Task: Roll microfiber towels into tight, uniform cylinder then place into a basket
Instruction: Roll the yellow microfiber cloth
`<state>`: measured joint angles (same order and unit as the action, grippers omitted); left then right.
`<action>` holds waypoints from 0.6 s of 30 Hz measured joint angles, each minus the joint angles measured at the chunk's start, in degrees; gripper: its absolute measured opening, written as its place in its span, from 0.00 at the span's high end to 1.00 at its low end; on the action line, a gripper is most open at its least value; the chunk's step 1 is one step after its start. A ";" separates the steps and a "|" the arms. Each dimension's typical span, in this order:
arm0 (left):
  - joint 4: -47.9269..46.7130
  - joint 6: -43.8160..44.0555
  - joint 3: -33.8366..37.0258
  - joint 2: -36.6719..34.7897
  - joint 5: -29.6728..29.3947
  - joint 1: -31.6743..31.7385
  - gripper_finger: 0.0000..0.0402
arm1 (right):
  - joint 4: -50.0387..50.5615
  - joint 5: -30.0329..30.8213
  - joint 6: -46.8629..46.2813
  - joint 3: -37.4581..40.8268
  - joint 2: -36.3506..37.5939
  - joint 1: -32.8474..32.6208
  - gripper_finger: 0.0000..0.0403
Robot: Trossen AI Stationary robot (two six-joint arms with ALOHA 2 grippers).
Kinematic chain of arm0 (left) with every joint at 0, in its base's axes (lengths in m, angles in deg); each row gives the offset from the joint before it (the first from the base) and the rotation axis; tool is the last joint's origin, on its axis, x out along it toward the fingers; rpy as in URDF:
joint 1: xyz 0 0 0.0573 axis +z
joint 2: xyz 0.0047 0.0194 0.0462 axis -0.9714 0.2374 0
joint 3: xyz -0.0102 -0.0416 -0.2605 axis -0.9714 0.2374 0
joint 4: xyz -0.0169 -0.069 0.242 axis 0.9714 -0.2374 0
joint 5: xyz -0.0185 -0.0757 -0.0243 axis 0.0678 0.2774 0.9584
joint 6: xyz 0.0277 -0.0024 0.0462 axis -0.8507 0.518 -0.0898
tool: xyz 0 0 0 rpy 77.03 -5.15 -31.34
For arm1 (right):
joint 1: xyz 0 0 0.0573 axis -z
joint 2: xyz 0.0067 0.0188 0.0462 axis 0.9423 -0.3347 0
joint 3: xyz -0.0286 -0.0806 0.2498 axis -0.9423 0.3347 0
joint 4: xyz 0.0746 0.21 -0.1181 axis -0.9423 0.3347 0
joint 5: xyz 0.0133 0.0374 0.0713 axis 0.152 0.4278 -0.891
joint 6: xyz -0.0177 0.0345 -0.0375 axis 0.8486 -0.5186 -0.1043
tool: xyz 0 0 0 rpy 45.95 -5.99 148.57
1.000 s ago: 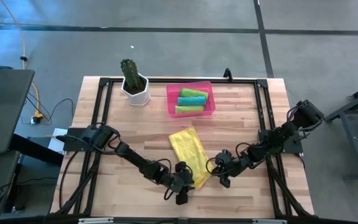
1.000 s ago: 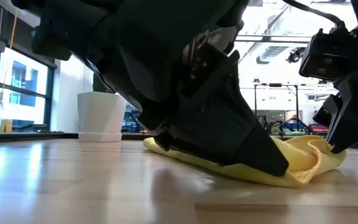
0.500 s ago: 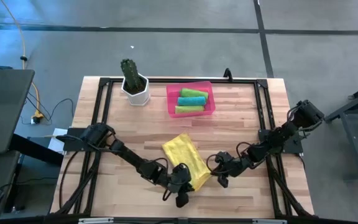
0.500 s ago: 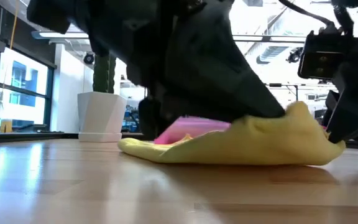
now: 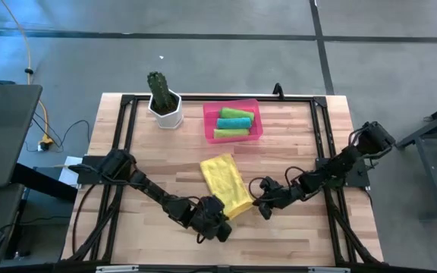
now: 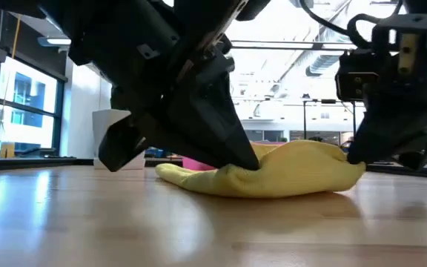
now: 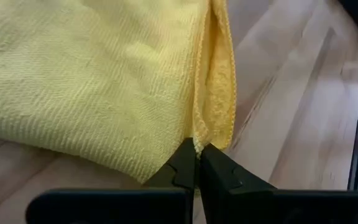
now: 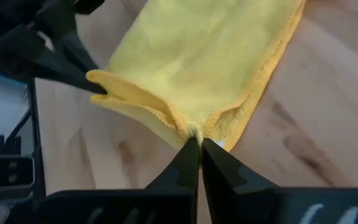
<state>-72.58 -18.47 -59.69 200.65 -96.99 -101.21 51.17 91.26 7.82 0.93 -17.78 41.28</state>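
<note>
Both pairs of jaws are pressed together, each pinching a near corner of the yellow towel (image 5: 226, 186). The left gripper (image 5: 220, 218) grips the folded edge at the towel's near left corner, as the left wrist view shows with the cloth caught between the closed tips (image 7: 197, 163). The right gripper (image 5: 260, 206) nips the near right corner, a small pucker of hem held at its tips (image 8: 194, 146).

One yellow towel lies in the middle of the worktop (image 5: 294, 144), its long axis running from the near edge, where the grippers hold it, away toward the basket (image 5: 232, 121), leaning slightly to the left at its far end. In the low view it sits as a low mound (image 6: 273, 170), lifted a little at the near side, with a doubled layer along one edge.

The pink basket stands at the far side of the worktop, well apart from the yellow towel. It holds three rolled towels lying side by side with their long axes across the basket: a lime green roll (image 5: 236, 113) farthest, a teal roll (image 5: 234, 123) in the middle, and a second lime green roll (image 5: 231, 133) nearest.

One white pot with a cactus (image 5: 164, 102) stands to the left of the basket.
</note>
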 joint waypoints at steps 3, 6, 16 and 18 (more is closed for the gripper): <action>-0.71 1.81 -0.02 0.00 -2.35 -0.53 1.00 | 0.00 0.24 0.27 0.00 0.00 0.92 1.00; -3.22 6.05 -0.04 0.00 -2.96 -0.49 1.00 | 0.21 0.28 0.31 0.00 0.00 1.43 1.00; -8.46 10.44 -0.07 -0.15 -0.13 -0.81 1.00 | 0.72 1.95 0.58 0.13 -3.81 1.46 1.00; -8.69 10.27 -0.07 -0.15 -0.08 -0.69 1.00 | 0.46 1.93 3.85 0.17 -3.94 1.46 1.00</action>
<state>-81.27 -8.19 -59.76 200.50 -97.07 -101.89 51.63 93.19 11.67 1.09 -21.71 42.74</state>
